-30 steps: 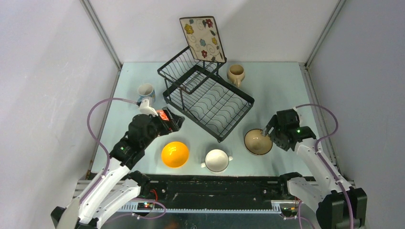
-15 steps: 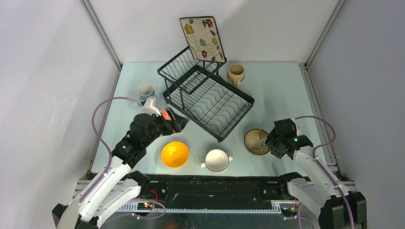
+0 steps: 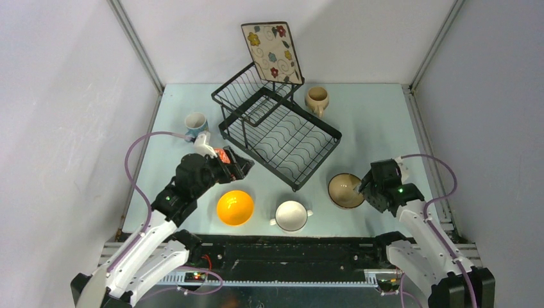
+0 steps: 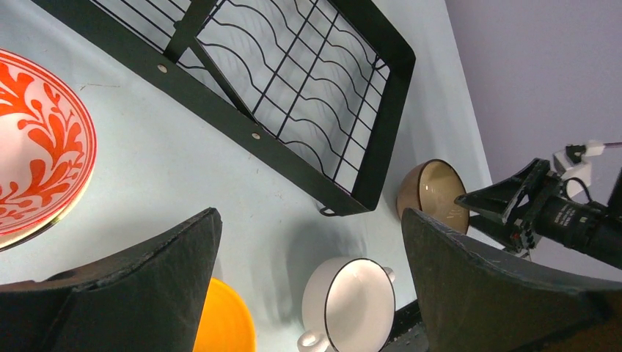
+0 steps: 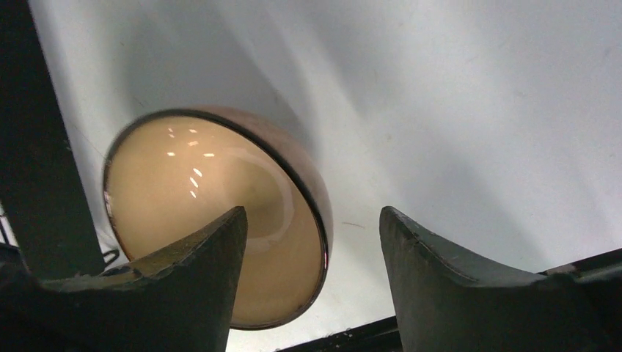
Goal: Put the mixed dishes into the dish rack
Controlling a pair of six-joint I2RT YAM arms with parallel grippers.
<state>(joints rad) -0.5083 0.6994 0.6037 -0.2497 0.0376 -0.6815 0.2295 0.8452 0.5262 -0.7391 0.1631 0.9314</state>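
Risk first: the right tool (image 5: 312,216) straddles the rim of the glossy tan ceramic bowl (image 5: 213,191), one finger inside, one outside. The jaws are wide apart and not pinching anything. The bowl sits upright on its base on the pale blue worktop (image 3: 378,115), near the big black wire dish rack (image 4: 205,100) but apart from it. The wall is glazed and the rim thin, so if the close lands shallow or off-centre, the bowl likely pivots, slips out or skates into the rack frame. I'd want a deeper bite before any lift.

The left tool (image 4: 309,213) is spread fully and holds nothing. The white bowl with red leaf pattern (image 4: 33,147) sits just off its left finger, outside the gap, so a sideways sweep could knock it.

Pose: the right arm reaches forward and inward with the wrist low, tool coming at the bowl from its right side. The left arm is stretched forward toward the rack's near-left edge, wrist hovering above the worktop.
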